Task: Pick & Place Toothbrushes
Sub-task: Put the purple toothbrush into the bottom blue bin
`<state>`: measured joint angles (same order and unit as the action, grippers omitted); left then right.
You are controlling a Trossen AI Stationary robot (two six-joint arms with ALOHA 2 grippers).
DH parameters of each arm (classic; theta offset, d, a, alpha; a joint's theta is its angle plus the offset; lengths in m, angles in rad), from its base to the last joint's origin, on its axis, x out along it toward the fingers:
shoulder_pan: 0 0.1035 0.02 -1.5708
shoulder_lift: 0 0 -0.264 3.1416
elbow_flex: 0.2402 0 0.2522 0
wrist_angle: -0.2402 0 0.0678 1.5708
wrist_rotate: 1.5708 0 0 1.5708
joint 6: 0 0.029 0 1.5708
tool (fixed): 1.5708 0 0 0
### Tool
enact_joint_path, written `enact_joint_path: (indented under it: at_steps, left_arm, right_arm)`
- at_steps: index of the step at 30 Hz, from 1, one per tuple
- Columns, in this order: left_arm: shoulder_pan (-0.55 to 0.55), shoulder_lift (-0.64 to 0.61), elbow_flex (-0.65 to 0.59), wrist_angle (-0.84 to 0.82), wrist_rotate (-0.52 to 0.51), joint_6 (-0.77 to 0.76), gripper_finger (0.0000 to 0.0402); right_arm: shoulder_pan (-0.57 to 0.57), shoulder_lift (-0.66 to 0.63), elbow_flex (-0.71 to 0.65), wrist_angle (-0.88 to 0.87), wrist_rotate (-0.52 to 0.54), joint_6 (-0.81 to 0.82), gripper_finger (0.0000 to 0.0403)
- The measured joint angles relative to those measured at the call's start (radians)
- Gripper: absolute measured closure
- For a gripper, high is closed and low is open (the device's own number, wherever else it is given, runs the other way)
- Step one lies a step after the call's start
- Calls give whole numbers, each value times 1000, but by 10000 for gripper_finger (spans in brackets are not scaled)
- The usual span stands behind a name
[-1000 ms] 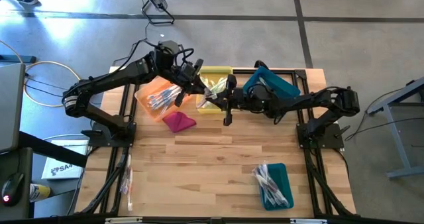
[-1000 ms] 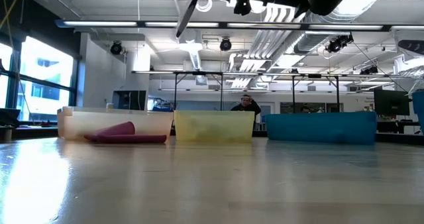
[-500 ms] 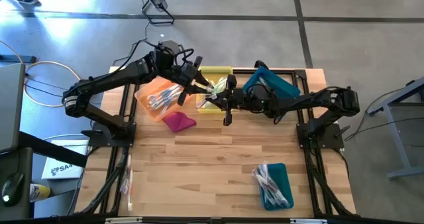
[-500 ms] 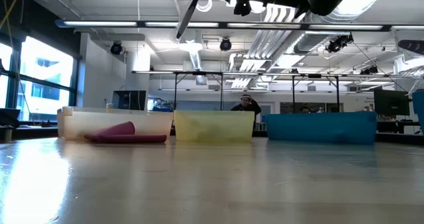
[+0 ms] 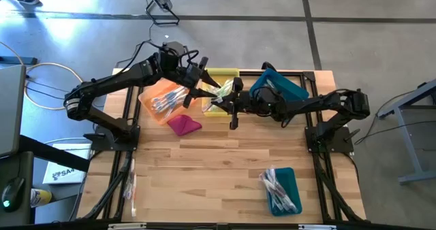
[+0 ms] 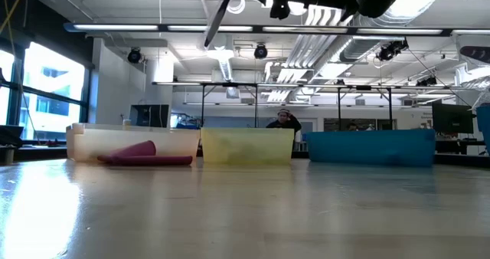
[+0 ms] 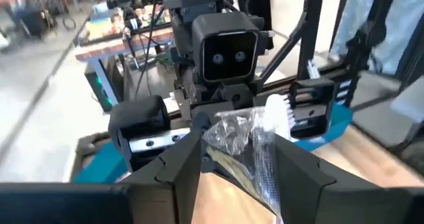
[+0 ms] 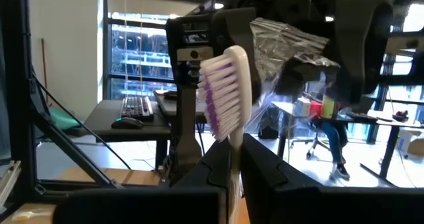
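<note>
Both tools meet above yellow bin (image 5: 221, 75): right tool (image 8: 232, 159) clamps toothbrush (image 8: 227, 85), left tool (image 7: 233, 159) is open at its crinkled wrapper (image 7: 242, 134).

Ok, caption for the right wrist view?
Right claw shut on a purple-bristled toothbrush, its crinkled clear wrapper between the left claw's open fingers.

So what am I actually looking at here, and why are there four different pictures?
Two robot arms work at a wooden table. One camera looks straight down, one sits at table height, and one rides on each wrist. On the table stand an orange bin, a yellow bin and a teal bin, with a magenta cloth and a teal tray of toothbrushes nearer the front. Above the yellow bin the two arms meet. The right gripper pinches a white toothbrush with purple bristles, while the left gripper is open around its crinkly clear wrapper.
</note>
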<state>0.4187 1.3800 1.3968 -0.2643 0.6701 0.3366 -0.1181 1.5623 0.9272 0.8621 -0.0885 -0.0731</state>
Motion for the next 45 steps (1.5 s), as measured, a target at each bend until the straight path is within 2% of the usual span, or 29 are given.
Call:
enact_joint_path:
  at_steps: [4, 7, 10, 15, 19, 24, 29, 34, 40, 45]
  left_arm:
    - [18, -4, 0, -17, 9, 134, 245]
    - [57, -30, 0, -31, 17, 133, 245]
    - [93, -63, 0, -37, 32, 135, 245]
    - [99, -116, -43, -36, 35, 183, 245]
    - [99, -176, -135, -27, -16, 194, 245]
    - [108, -263, -295, 23, -122, 192, 245]
    - [169, -350, -493, 235, -87, 133, 245]
    - [230, -405, -623, 319, -34, 75, 245]
    - [235, -407, -672, 317, -33, 51, 245]
    - [235, -408, -677, 315, -11, 47, 245]
  right_arm:
    - [-3, -9, 0, -48, 10, 1, 394]
    - [-8, -36, 0, -112, 27, 21, 394]
    - [-8, -69, 0, -183, 100, 2, 395]
    - [-8, -144, 0, -286, 156, -8, 395]
    - [8, -234, 0, -500, 238, 28, 395]
    - [94, -366, -1, -803, 363, 132, 395]
    - [232, -472, -1, -1075, 522, 356, 395]
    - [423, -543, -1, -1259, 723, 655, 395]
    - [627, -558, -1, -1404, 857, 1003, 395]
    - [747, -557, -1, -1576, 939, 1282, 395]
